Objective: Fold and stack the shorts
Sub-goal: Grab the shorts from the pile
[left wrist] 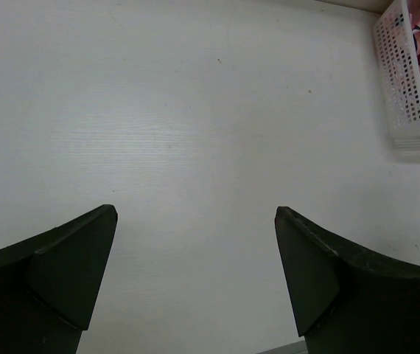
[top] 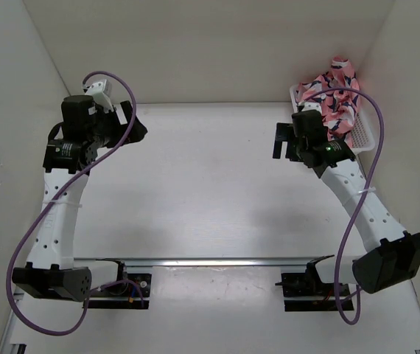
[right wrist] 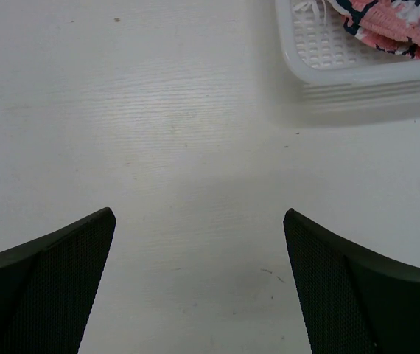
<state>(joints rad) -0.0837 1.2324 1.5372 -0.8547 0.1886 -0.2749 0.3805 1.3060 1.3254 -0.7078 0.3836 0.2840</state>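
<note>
Your shorts (top: 334, 94) are bunched in the white mesh basket (top: 364, 137) at the far R corner of the table (top: 210, 199), heaped above the rim and leaning toward the back wall. They're not folded and not laid out; none of the fabric is on the tabletop.

Your L gripper (top: 139, 128) hangs over the far L part of the table, well apart from the basket. Its jaws are spread wide w/ nothing between them; the L wrist cam shows only bare white surface in the gap, w/ the basket at the upper R edge of that view.

Your R gripper (top: 279, 140) sits just beside the basket's L side, not touching it as far as you can tell from the top cam. Its jaws are also wide and hold nothing. In the R wrist cam the basket corner is at top R, w/ pink fabric and a bit of white drawstring (right wrist: 309, 7) inside it.

Both arms reach fwd from their bases at the near edge.
</note>
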